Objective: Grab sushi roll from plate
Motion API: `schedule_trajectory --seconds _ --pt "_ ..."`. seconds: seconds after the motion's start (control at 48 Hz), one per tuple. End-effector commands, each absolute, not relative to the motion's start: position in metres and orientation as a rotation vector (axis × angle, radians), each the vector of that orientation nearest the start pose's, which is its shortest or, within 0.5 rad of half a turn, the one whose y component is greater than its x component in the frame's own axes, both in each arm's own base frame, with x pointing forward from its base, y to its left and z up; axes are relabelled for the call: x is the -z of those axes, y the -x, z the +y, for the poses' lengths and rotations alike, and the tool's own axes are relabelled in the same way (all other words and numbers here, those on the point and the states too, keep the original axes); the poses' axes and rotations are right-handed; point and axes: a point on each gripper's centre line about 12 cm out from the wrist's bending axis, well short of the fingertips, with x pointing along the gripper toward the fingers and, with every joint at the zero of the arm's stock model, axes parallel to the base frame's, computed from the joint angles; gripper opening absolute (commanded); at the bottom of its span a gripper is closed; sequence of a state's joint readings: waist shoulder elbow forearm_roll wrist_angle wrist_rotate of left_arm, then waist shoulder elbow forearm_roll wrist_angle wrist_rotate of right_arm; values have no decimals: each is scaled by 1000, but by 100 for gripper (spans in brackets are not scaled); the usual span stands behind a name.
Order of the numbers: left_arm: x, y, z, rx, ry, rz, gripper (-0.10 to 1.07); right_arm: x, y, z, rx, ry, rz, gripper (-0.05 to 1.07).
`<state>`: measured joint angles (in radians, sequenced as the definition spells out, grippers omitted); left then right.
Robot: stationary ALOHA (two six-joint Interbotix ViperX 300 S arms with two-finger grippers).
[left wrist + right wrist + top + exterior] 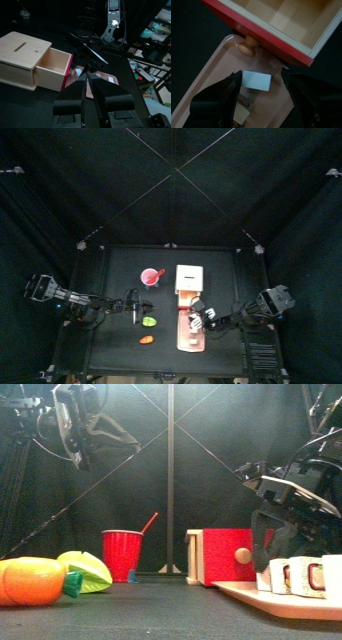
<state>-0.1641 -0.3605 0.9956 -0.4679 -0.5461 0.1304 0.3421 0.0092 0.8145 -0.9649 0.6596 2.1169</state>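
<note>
Several sushi rolls (301, 576) stand in a row on a long salmon board (254, 594). In the right wrist view one white sushi roll (256, 81) lies on the board (218, 85) directly between the jaws of my right gripper (261, 80). That gripper is open, one jaw on each side of the roll, and I cannot tell whether they touch it. From above, the right gripper (198, 317) hangs over the board (186, 334). My left gripper (88, 82) is shut and empty, raised left of the board (138, 309). The plate is the salmon board.
A wooden box (189, 278) with an open red-fronted drawer (227, 556) stands just behind the board. A red cup with a straw (123, 554) is left of it. Orange and green toy fruit (47, 579) lie at the front left.
</note>
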Motion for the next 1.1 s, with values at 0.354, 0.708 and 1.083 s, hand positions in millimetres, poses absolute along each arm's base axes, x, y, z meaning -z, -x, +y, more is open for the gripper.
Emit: schedule_trajectory --seconds 0.354,0.708,1.083 --pt "-237 -307 -21 -105 267 112 56 -117 -309 49 759 -646 799 84" --pt "-237 -306 -21 -105 267 115 56 -122 -309 48 751 -654 788 67" --pt "-236 -306 -20 -107 268 114 56 -142 -307 47 737 -669 738 67"
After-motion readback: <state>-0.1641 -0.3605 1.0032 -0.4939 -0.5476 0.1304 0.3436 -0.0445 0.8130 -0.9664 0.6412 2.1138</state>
